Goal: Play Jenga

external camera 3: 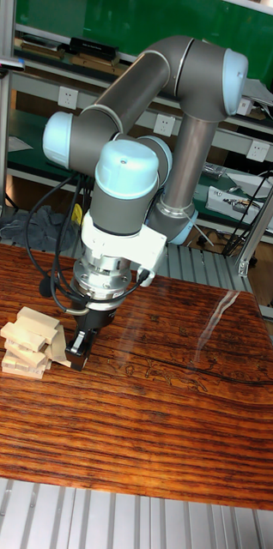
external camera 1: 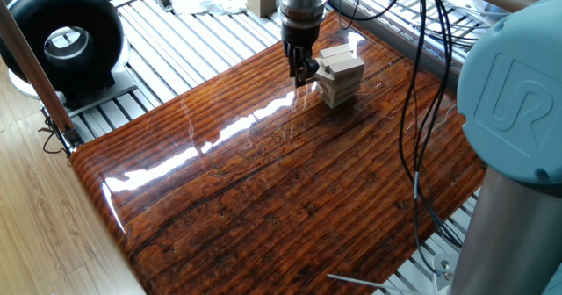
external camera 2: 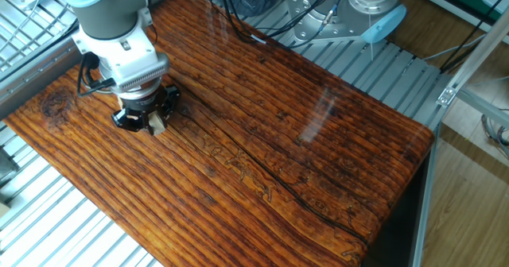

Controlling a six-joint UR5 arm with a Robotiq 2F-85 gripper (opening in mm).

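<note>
One Jenga tower (external camera 1: 341, 74); one pincer (external camera 1: 303, 70); one table (external camera 1: 290, 181); one black ring-shaped device (external camera 1: 60, 39).

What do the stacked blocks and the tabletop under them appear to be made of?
Small tower of pale rectangular blocks: looks like unpainted wood, matte, with no glare. Dark reddish-brown striped tabletop: wood or wood-look laminate, I cannot tell which, glossy, with bright window reflections and wavy grain lines.
</note>
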